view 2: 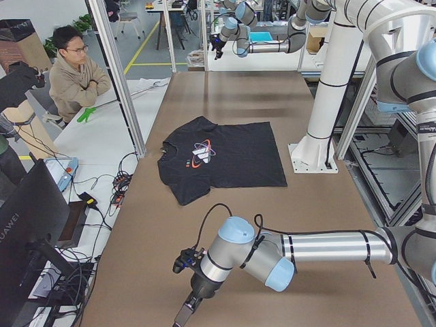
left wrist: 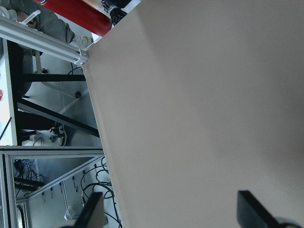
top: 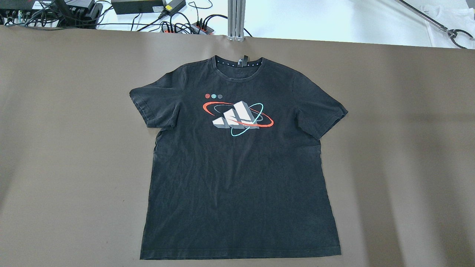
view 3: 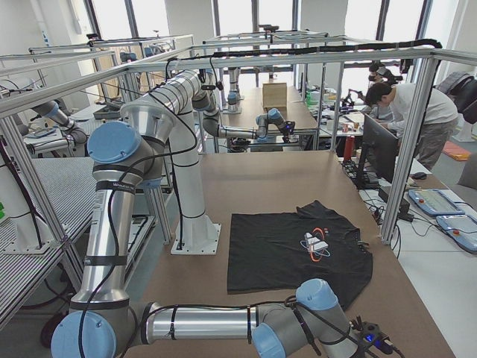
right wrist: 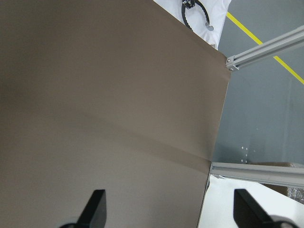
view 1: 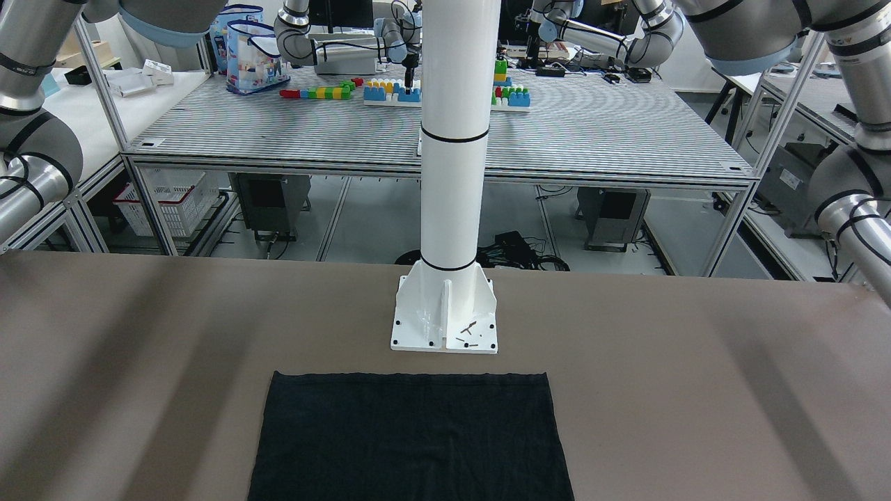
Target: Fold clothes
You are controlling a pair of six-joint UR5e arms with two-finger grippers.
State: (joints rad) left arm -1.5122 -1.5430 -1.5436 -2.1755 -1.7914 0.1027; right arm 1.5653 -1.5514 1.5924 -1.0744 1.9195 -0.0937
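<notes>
The clothes are one black T-shirt (top: 237, 174) with a white, red and teal print on the chest. It lies flat and spread out on the brown table, collar at the far side, hem (view 1: 411, 390) towards the white pillar. It also shows in the side views, as the T-shirt (view 2: 225, 160) and the T-shirt (view 3: 283, 253). My left gripper (left wrist: 171, 213) hangs open over bare table near the table's edge, far from the shirt. Over bare table at the other end, my right gripper (right wrist: 172, 209) is open too. Nothing is between either pair of fingers.
The white pillar (view 1: 452, 139) stands on its base plate (view 1: 445, 327) just behind the shirt's hem. A seated person (view 2: 71, 75) and a monitor (view 2: 27, 218) are beside the table on my left. People (view 3: 406, 104) stand at desks beyond the frame on my right. Cables (top: 178, 26) lie past the far edge.
</notes>
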